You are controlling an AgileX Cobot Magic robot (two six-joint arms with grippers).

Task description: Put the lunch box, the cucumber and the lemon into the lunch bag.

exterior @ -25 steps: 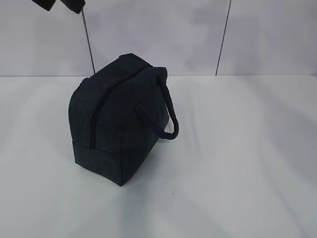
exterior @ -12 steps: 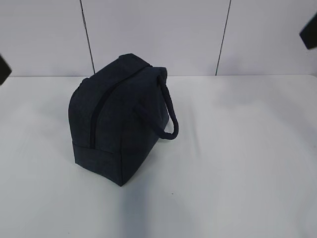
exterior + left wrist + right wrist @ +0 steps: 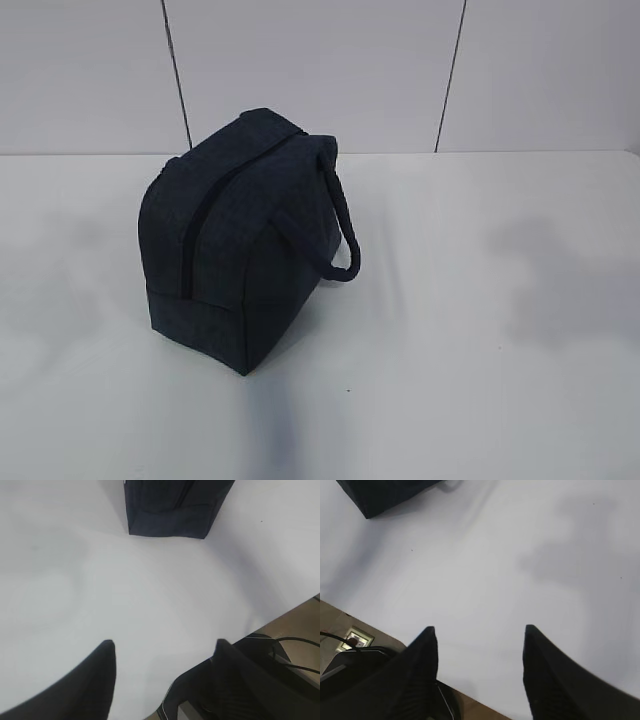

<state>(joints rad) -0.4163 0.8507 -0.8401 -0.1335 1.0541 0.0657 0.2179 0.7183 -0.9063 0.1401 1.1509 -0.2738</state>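
The left hand [image 3: 162,647] hangs above the white surface [image 3: 480,380] with its two dark fingers [image 3: 97,672] spread wide and nothing between them; in the left wrist view the lunch bag [image 3: 172,507] lies well ahead of it, only the bag's lower end showing at the top edge. Behind this hand the surface ends, and dark equipment with cables [image 3: 295,647] sits below that edge.

In the exterior view the lunch bag [image 3: 235,235], dark navy and boxy, stands upright on the surface, left of the middle. Its dark zipper line [image 3: 195,235] runs up the near end face and over the top, and it looks drawn closed. One loop handle [image 3: 345,240] droops down the bag's right side, its lowest part just above the surface. No arm appears in this view.

The right hand [image 3: 477,630] hovers over bare surface, well apart from the bag, whose corner [image 3: 385,495] shows in the upper left of the right wrist view. Its fingers [image 3: 542,670] also stand wide apart and empty.
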